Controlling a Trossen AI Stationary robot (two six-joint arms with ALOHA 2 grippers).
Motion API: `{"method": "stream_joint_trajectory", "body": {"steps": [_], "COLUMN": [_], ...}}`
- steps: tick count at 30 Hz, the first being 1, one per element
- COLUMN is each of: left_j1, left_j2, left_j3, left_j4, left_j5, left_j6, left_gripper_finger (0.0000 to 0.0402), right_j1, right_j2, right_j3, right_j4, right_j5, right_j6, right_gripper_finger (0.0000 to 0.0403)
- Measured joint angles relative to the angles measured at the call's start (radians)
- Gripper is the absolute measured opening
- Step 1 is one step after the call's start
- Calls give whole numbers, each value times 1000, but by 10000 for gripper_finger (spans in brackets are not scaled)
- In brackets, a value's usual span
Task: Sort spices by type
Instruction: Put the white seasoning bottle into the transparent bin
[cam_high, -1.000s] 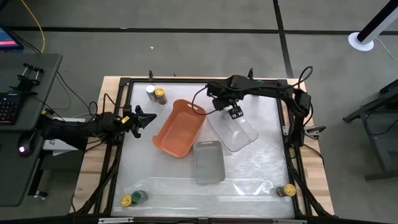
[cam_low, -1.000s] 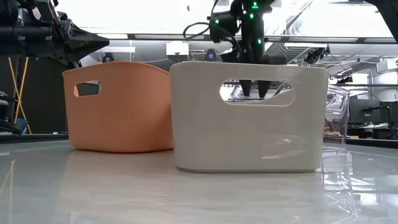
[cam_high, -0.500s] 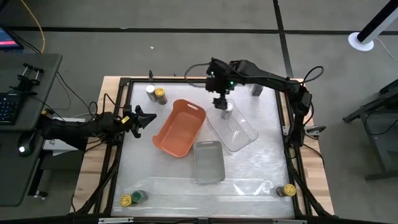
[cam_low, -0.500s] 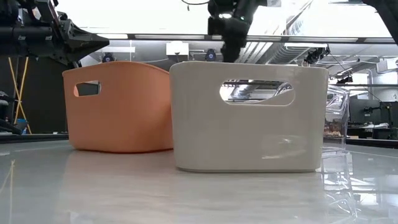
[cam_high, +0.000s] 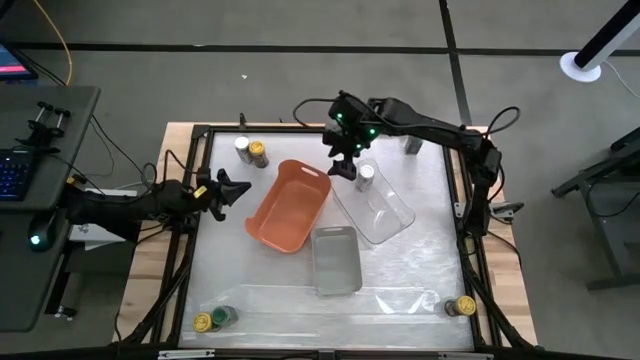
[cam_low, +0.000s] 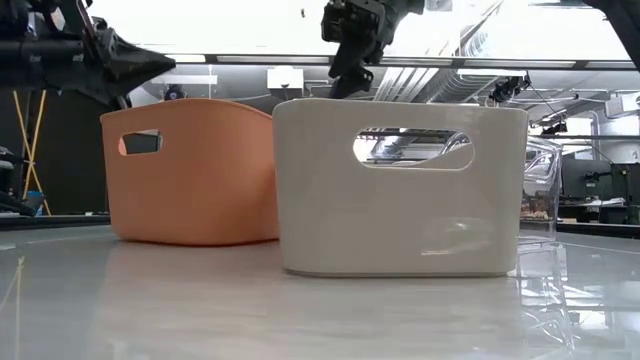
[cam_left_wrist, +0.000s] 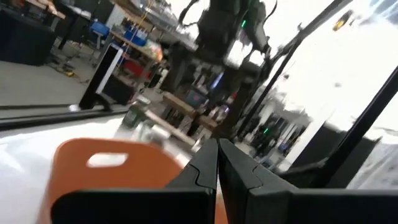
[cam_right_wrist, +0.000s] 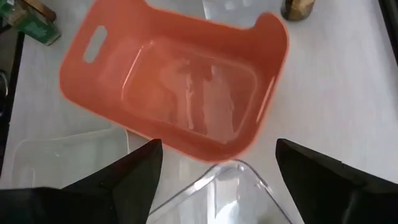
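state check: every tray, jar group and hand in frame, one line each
orange tray: upright, empty
clear tray: one silver-lidded jar at its far end
grey tray: upright, empty
two jars at far left corner: on table, unsorted
two jars at near left corner: standing on table, unsorted
jar at near right corner: on table, unsorted
right hand: open, empty, above orange and clear trays
left hand: shut, empty, at table's left edge

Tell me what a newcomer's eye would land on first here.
The orange tray at the table's middle, flanked by a grey tray and a clear tray holding one silver-lidded jar. Above the orange and clear trays hangs the right gripper, open and empty.
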Motion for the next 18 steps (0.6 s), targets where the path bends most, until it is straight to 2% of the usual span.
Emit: {"method": "stream_joint_trajectory", "body": {"steps": [4,6,9,11,13,15,16,18], "left_j1": [-1,-1,17,57,114,185,224,320], "left_j2": [1,1,28,64,125,219,271,388], "left_j3": [0,0,17,69,163,284,356,518], "left_j4": [89,137,220,208,129,-40,-150,-407], "left_j5": [-15,-61,-199,-201,-151,-94,-59,0], "left_j6": [-181,-255,-281,-274,-283,-291,-284,-231], "left_gripper_finger": [1,1,1,1,1,0,0,0], "right_j1": [-13,-17,-18,-17,-18,-22,-25,-30], "right_j2": [-22,-35,-63,-83,-97,-103,-103,-105], "right_j3": [-1,-1,-1,-1,-1,-1,-1,-1], "right_j4": [-41,-59,-69,-66,-56,-39,-25,-9], "right_j5": [0,0,9,13,17,27,35,55], "right_j6": [1,1,-17,-17,-6,5,15,59], "right_gripper_finger": [278,257,204,153,91,29,16,17]}}
